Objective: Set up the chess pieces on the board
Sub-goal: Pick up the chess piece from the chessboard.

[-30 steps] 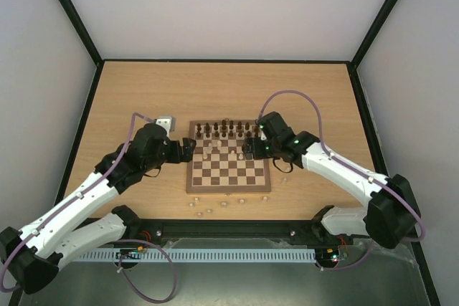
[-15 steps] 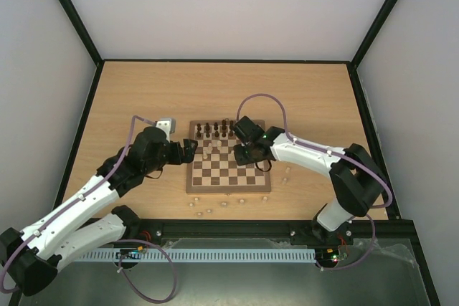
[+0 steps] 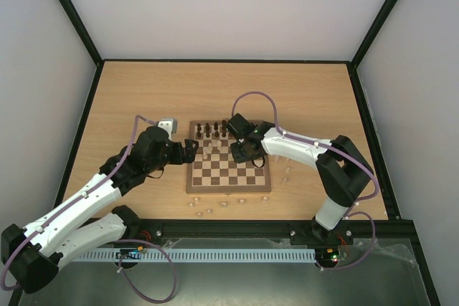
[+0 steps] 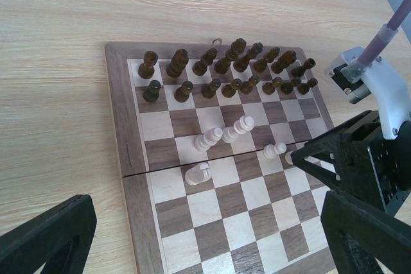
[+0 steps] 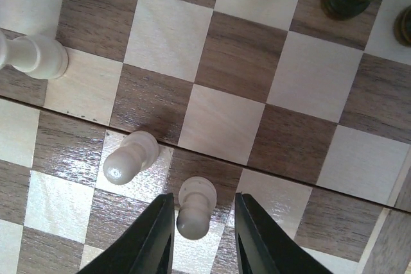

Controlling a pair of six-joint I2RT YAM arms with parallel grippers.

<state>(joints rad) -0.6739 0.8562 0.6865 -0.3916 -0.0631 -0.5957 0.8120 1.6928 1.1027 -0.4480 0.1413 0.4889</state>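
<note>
Square wooden checkered board on light wooden table. Dark brown turned pieces stand in two rows along far edge. Several pale beige pieces loose mid-board. Right gripper: fingers close either side of small pale beige pawn; grip cannot tell. Left gripper: spread wide, empty, over board.

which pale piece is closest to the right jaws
The pale pawn standing between the right gripper's jaws; its pale neighbour stands beside it, just outside them.
</note>
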